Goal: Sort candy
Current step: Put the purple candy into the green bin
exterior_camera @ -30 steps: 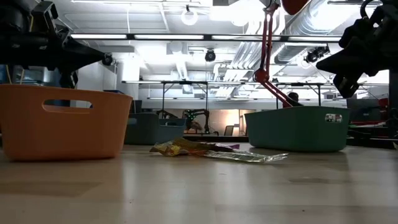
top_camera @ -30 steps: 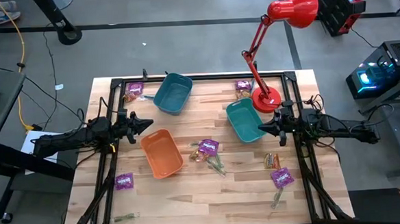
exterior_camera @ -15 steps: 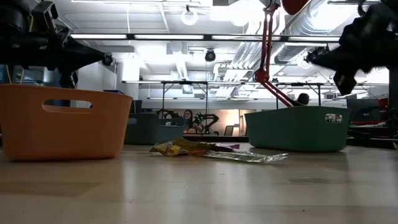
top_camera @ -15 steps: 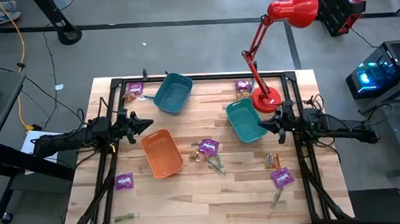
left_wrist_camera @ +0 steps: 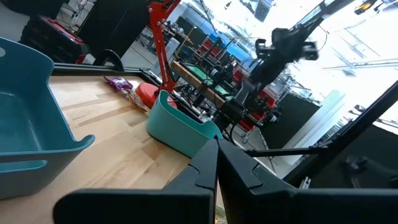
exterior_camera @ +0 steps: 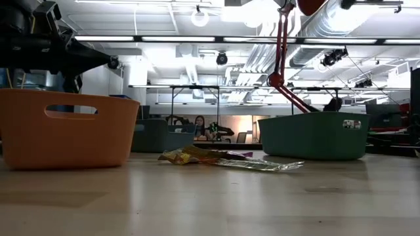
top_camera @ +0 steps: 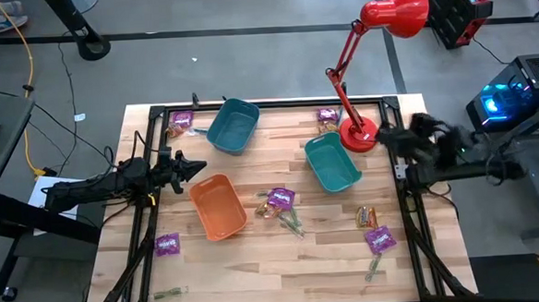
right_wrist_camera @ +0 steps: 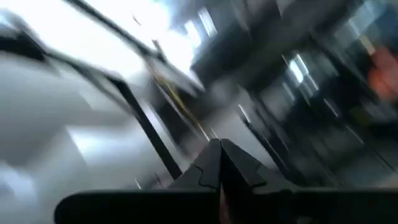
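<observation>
Candy (top_camera: pixel 280 199) lies scattered mid-table, none binned yet. The left gripper (top_camera: pixel 196 167), jaws together, waits at nine o'clock beside the orange bin (top_camera: pixel 219 206). The right gripper (top_camera: pixel 386 137), jaws together and empty, is at three o'clock near the red lamp (top_camera: pixel 359 133), seemingly repositioning.

A robotics lab is indicated: a wooden workbench (top_camera: pixel 257 263) on a concrete floor (top_camera: pixel 246 60), exposed ceiling ducts (exterior_camera: pixel 341 19), strip lighting, and further benches behind.

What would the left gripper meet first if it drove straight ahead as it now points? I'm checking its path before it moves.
Likely the teal bin. The left gripper, fingers shut, points across the table between the blue bin and the orange bin, apparently above them.
</observation>
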Controlling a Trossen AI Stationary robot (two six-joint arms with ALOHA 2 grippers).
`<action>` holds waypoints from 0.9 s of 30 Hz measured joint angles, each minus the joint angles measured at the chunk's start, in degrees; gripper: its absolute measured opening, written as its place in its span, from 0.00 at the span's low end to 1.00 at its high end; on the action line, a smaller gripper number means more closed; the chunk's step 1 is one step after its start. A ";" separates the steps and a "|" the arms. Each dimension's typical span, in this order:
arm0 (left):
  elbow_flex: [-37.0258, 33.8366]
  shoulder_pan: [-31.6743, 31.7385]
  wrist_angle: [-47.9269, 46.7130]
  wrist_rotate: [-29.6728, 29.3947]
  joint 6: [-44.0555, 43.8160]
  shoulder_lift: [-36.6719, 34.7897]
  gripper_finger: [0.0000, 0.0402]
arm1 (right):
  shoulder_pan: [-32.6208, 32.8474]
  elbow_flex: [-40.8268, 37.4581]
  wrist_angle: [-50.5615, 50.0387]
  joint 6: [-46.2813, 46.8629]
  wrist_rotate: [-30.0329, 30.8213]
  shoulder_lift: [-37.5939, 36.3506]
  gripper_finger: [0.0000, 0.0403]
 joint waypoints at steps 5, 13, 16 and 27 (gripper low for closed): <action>-0.02 -0.01 -0.01 0.00 -0.04 0.01 0.00 | 3.98 19.34 -29.97 -4.10 2.27 19.84 0.00; -0.04 0.00 7.83 -1.23 -9.58 0.02 0.00 | 5.59 37.65 -40.74 -1.59 1.88 45.29 0.00; -0.04 0.00 13.47 -1.87 -13.33 0.05 0.00 | 5.39 42.73 -40.78 -1.63 -2.58 53.15 0.01; 7.26 -0.02 14.99 6.12 -6.75 0.68 0.00 | 2.40 62.00 -61.78 -26.03 -9.27 80.83 0.42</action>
